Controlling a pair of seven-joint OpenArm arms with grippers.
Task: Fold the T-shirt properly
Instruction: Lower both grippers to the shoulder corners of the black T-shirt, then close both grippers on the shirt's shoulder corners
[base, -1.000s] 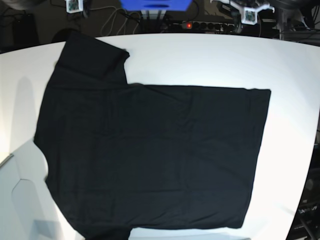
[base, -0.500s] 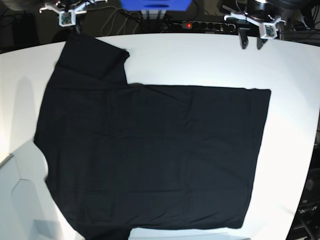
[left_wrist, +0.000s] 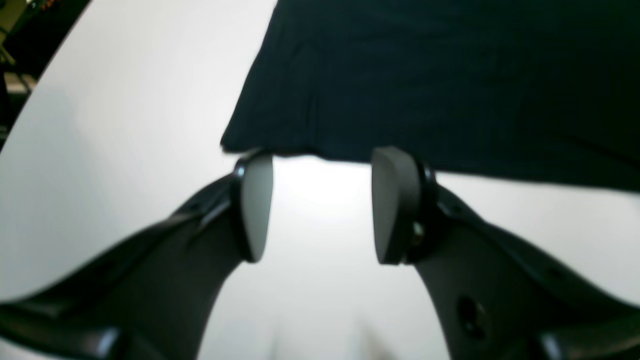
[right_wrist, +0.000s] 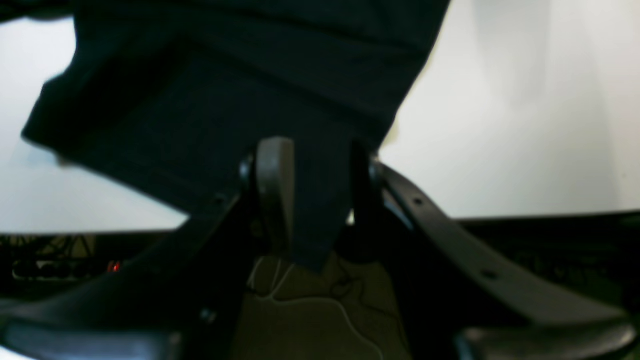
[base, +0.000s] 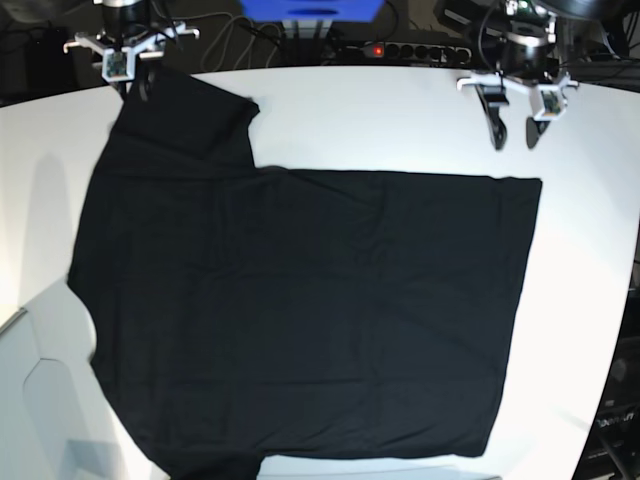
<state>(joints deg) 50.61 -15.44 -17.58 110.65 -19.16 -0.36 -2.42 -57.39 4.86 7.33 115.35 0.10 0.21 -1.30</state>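
Black T-shirt (base: 300, 310) spread flat across white table (base: 400, 120), one sleeve reaching the far edge, sleeve corner lying between spread jaws of right gripper (right_wrist: 312, 195) without visible pinch, left gripper (left_wrist: 320, 205) parted over bare tabletop just beside hem corner, holding nothing.

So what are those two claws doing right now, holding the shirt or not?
Left gripper: open, empty, just short of the T-shirt hem corner.
Right gripper: open, jaws either side of a sleeve corner, not clamped.
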